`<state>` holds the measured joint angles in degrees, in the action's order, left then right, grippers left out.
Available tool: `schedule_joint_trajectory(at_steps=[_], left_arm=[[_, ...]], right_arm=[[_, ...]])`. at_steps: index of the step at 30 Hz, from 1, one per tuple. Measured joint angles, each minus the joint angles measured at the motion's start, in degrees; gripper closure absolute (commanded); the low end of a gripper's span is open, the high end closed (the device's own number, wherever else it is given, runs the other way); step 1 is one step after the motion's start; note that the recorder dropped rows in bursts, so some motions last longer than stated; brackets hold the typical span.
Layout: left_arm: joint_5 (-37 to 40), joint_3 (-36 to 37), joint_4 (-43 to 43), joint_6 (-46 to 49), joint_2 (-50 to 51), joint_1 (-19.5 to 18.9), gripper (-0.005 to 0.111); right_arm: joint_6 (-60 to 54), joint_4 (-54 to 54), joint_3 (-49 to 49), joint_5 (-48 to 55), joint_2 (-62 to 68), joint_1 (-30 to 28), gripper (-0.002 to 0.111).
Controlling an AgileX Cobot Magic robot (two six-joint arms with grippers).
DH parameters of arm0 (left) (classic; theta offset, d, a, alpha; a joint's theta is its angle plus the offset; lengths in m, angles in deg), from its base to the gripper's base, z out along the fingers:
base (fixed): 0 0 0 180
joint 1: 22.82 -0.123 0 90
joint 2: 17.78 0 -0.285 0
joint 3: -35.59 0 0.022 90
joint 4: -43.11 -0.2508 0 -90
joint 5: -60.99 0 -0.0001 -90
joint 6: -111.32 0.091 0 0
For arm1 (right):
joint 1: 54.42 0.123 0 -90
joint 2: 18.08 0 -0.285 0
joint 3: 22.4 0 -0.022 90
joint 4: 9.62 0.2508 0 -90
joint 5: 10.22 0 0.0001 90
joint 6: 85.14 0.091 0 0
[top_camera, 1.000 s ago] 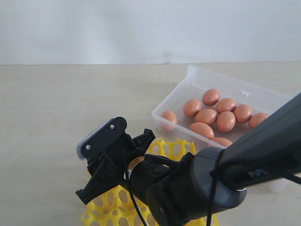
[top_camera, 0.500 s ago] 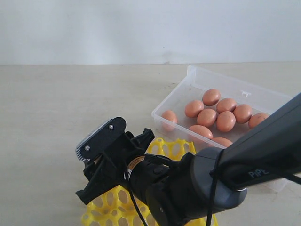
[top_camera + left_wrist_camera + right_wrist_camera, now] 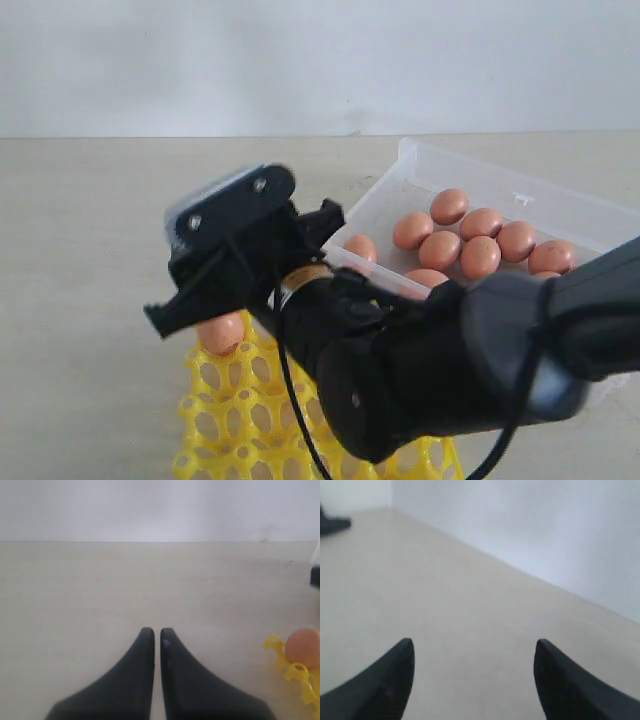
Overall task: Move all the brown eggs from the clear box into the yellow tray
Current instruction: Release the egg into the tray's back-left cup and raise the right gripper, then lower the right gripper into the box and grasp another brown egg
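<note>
Several brown eggs (image 3: 440,248) lie in the clear box (image 3: 520,190) at the right. One brown egg (image 3: 222,332) sits in the far left corner cup of the yellow tray (image 3: 240,420) at the front. The left wrist view shows that egg (image 3: 304,647) and the tray corner (image 3: 280,652) too. My right arm (image 3: 400,370) reaches over the tray, and its gripper (image 3: 472,647) hangs above the egg, open and empty. My left gripper (image 3: 153,632) is shut on nothing over bare table, left of the tray.
The tray's other visible cups are empty, and part of the tray is hidden behind my right arm. Pale bare tabletop (image 3: 100,230) stretches left and back to a white wall (image 3: 300,60).
My right gripper has lifted up off the tray's far left corner. An egg that was hidden under it now shows in that corner cup. The jaws have spread wider.
</note>
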<state>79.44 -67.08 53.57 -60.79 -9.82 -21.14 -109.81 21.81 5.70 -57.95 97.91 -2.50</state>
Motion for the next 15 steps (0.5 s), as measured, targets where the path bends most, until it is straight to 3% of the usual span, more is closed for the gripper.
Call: schedule_joint_trajectory(at_steps=[5,7,10,15], left_arm=[[0.0,0.0,0.0,0.0,0.0,0.0,0.103],[0.0,0.0,0.0,0.0,0.0,0.0,0.103],[0.0,0.0,0.0,0.0,0.0,0.0,0.103],[0.0,0.0,0.0,0.0,0.0,0.0,0.103]], right_arm=[[-16.3,25.6,-0.4,0.4,-10.0,-1.8,0.078],[-26.6,34.9,-0.4,8.5,-14.0,-6.1,0.078],[-40.4,45.2,-0.4,27.9,-18.7,-16.9,0.073],[-46.4,49.7,-2.8,58.1,-19.7,-39.3,0.066]])
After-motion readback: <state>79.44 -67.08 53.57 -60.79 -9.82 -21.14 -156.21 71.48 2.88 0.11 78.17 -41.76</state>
